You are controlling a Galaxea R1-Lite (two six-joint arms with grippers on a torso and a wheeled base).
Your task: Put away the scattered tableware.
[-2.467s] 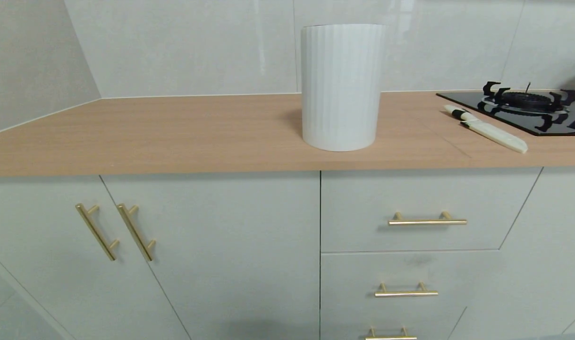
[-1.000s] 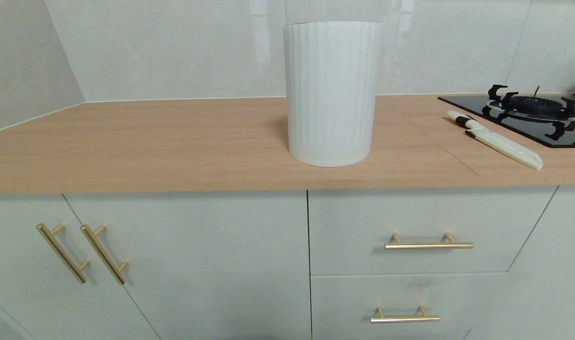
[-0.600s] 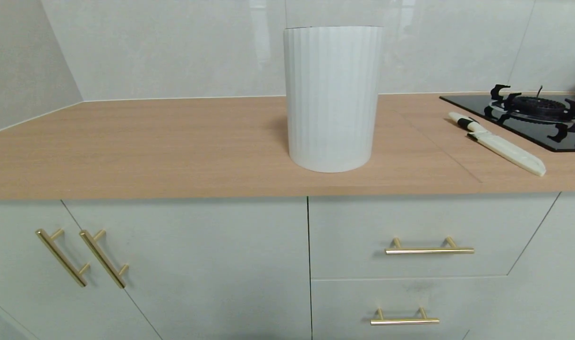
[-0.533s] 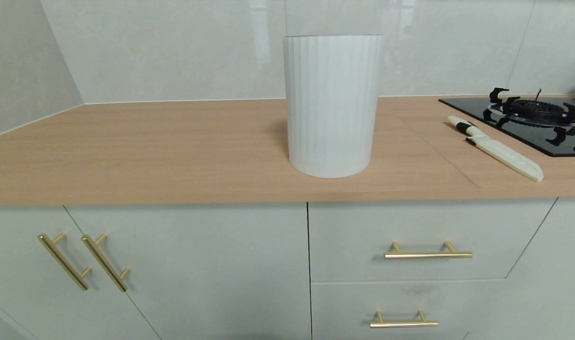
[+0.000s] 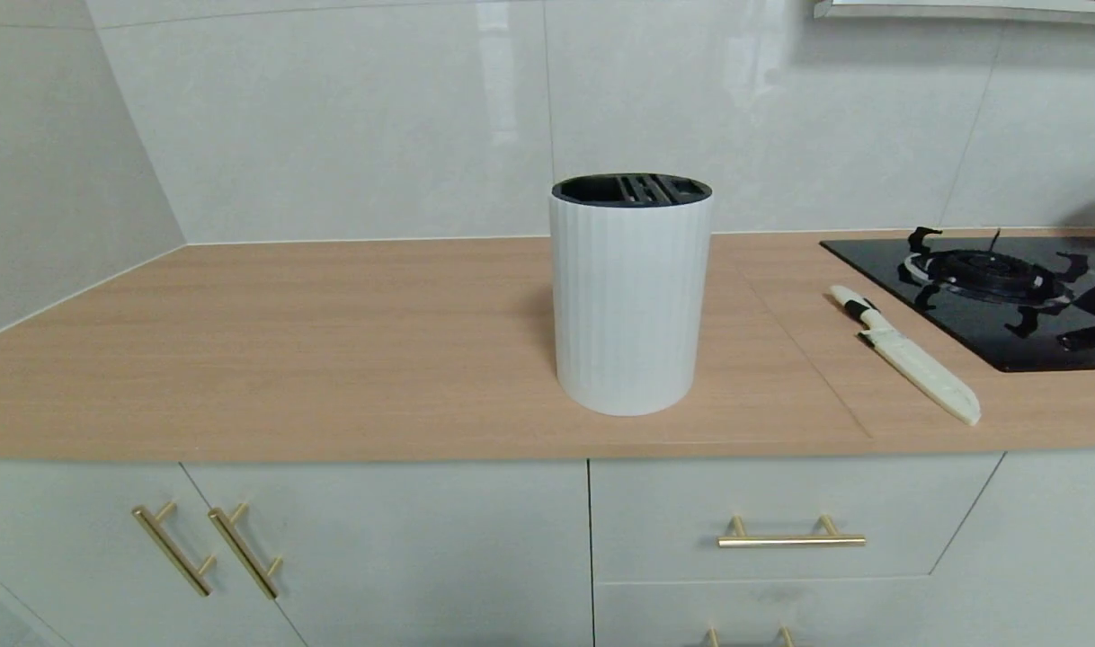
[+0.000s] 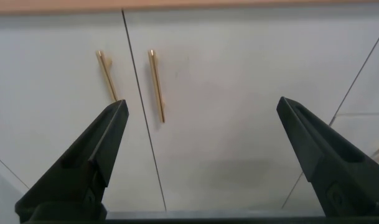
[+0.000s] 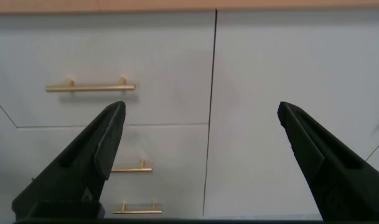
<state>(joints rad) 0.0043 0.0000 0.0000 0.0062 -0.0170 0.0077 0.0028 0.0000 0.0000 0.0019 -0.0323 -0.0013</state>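
Note:
A tall white ribbed holder (image 5: 630,296) with a black slotted top stands near the middle of the wooden counter (image 5: 287,341). To its right a cream-bladed knife (image 5: 905,354) with a black band on its handle lies flat on the counter, beside the stove. My left gripper (image 6: 201,112) is open, low in front of the cabinet doors (image 6: 195,124). My right gripper (image 7: 201,115) is open too, facing the drawer fronts (image 7: 102,68) below the counter. Nothing is between either pair of fingers.
A black gas stove (image 5: 1006,288) sits at the counter's right end. Tiled wall behind. Below the counter are cabinet doors with gold handles (image 5: 208,550) on the left and drawers with gold handles (image 5: 790,539) on the right.
The head camera has tilted and risen, so the holder's black slotted top now shows and the whole scene sits lower in the picture. The holder and knife have not moved.

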